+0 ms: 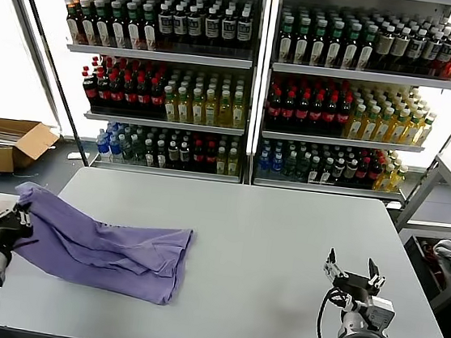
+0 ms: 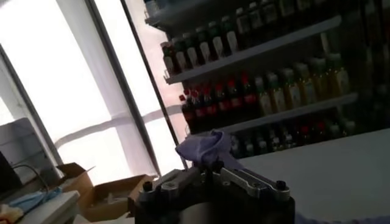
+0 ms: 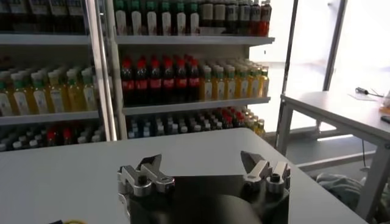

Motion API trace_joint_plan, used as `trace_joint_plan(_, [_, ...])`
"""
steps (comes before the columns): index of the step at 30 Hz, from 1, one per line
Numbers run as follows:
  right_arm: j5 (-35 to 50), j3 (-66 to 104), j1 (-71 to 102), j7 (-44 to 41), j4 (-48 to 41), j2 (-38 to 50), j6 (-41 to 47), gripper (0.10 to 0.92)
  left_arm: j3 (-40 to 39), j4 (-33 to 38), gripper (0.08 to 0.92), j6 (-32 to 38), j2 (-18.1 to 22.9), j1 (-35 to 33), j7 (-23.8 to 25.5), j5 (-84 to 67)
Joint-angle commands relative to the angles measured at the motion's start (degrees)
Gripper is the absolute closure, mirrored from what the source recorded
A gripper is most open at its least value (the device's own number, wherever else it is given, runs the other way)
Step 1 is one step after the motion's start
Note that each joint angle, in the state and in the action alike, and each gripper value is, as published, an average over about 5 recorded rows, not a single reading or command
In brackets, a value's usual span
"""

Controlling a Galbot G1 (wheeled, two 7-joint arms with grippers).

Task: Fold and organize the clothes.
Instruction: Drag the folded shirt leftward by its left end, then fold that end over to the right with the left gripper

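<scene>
Nearest the robot, its left gripper [image 1: 14, 222] hung at the table's left edge with its jaws pinched shut on a bunched corner of the shirt [image 1: 111, 246], the fold of lavender cloth poking up between the fingers in the left wrist view [image 2: 207, 149]. The grip seemed placed there so the arm could drag or lift that end of the garment, and the fabric rose from the tabletop toward the gripper in a taut ridge. On the opposite side, the right gripper [image 1: 352, 272] waited well above the near right part of the table [image 1: 284, 225], its jaws spread wide and holding nothing, well apart from the cloth; the right wrist view showed both fingers [image 3: 146, 173] splayed over bare tabletop. It appeared parked there while the left arm worked alone. The shirt itself lay crumpled across the left half of the table, its far end spread flat near the middle, so the folding looked barely begun. Beyond the table stood shelves of bottles [image 1: 243, 81], with a cardboard box [image 1: 4, 144] on the floor to the left and a side table [image 1: 446, 235] to the right.
</scene>
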State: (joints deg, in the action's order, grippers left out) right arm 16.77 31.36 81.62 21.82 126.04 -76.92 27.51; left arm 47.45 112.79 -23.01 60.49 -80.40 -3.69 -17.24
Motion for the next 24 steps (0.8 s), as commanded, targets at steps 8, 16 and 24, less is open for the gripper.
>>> trace_joint_plan(8, [-1.3, 1.6, 4.6, -0.4, 1.2, -0.9, -1.8, 0.203, -26.0, 3.2, 0.897, -2.2, 14.7, 1.3, -2.1, 8.0])
trace_joint_plan(16, [-1.2, 2.4, 5.7, -0.5, 0.1, -1.2, -2.9, 0.203, -30.6, 4.1, 0.897, -2.7, 16.4, 2.1, -2.5, 10.8])
trace_joint_plan(24, [-1.2, 2.2, 6.4, -0.7, 0.4, -1.6, -3.6, 0.203, -32.1, 0.6, 0.897, -2.6, 17.8, 3.5, -2.2, 13.4])
